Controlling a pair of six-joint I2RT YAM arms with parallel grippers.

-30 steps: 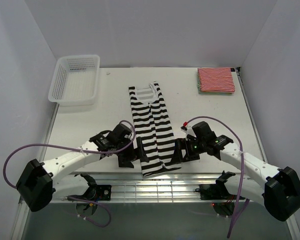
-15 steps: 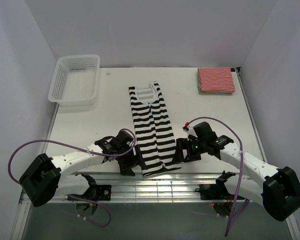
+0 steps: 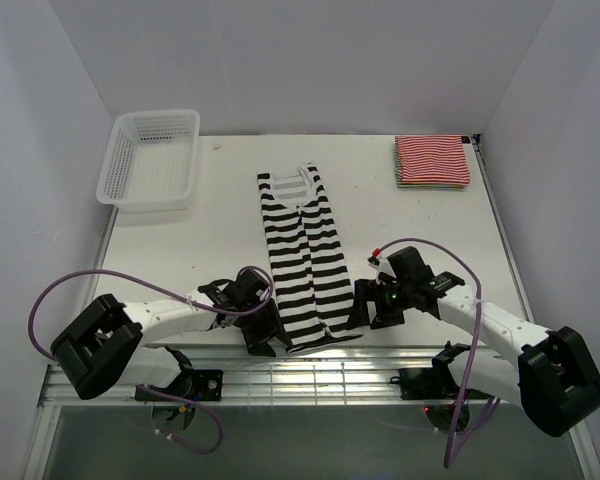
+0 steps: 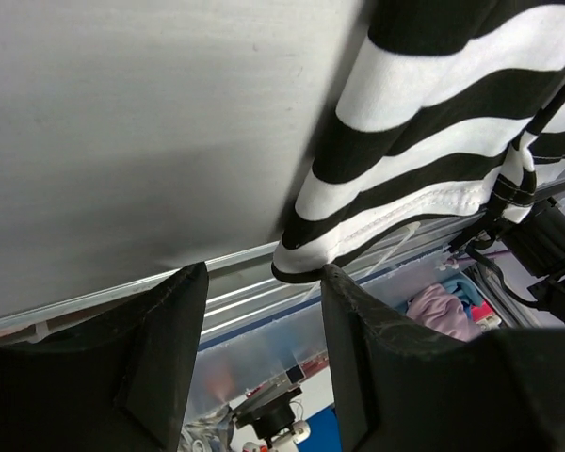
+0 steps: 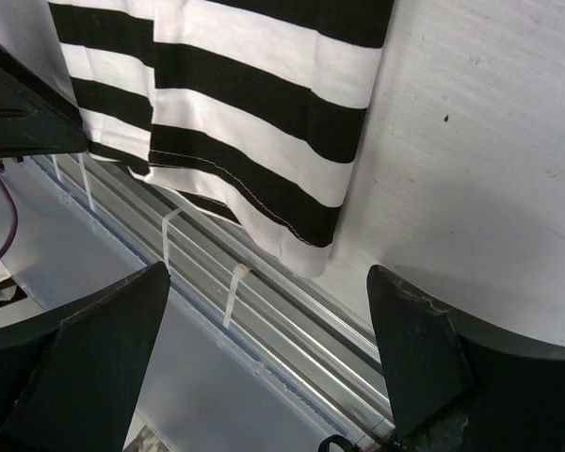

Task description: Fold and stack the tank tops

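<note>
The black-and-white broad-striped tank top (image 3: pixel 302 252) lies folded lengthwise in a narrow strip down the table's middle, its hem at the near edge. My left gripper (image 3: pixel 264 335) is open at the hem's left corner (image 4: pixel 306 259), which hangs over the edge by one fingertip (image 4: pixel 344 282). My right gripper (image 3: pixel 365 310) is open at the hem's right corner (image 5: pixel 311 250), fingers (image 5: pixel 414 348) either side, not touching. The red-and-white tank top (image 3: pixel 433 158) lies folded at the far right on top of a green-striped edge (image 3: pixel 410 184).
A white mesh basket (image 3: pixel 151 157) stands at the far left. The table's near edge has a metal rail (image 3: pixel 310 372) with cable ties (image 5: pixel 234 287). White walls close in the back and sides.
My left gripper has slid toward the near edge, down to the hem's left corner. My right gripper has shifted slightly nearer the edge. The tank top has not moved.
</note>
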